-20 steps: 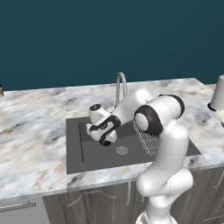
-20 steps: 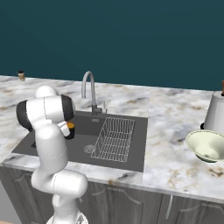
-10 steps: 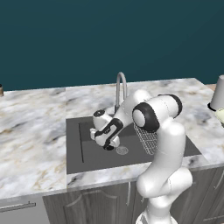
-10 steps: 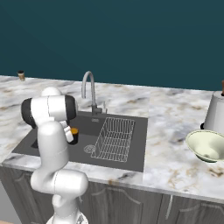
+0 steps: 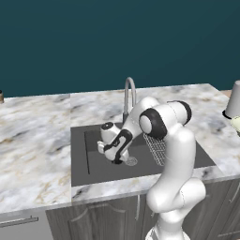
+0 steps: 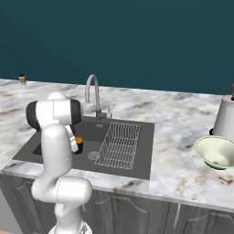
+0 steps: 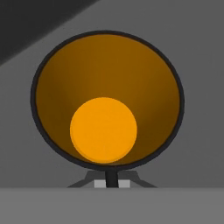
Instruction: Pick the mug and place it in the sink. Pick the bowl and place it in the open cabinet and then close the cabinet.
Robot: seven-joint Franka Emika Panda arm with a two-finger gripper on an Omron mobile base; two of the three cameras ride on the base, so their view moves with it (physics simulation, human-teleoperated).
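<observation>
My gripper [image 5: 117,160] is clamped on the handle of the mug [image 7: 107,100], holding it low inside the sink [image 5: 93,166] beside the drain. I should set it flat before letting go, then lift straight up.

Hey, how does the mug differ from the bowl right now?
The mug is small, black outside and orange inside; the bowl is wide, shallow and cream-white. The mug is down in the sink, at the gripper; the bowl sits upright on the counter. Both have open mouths.
</observation>
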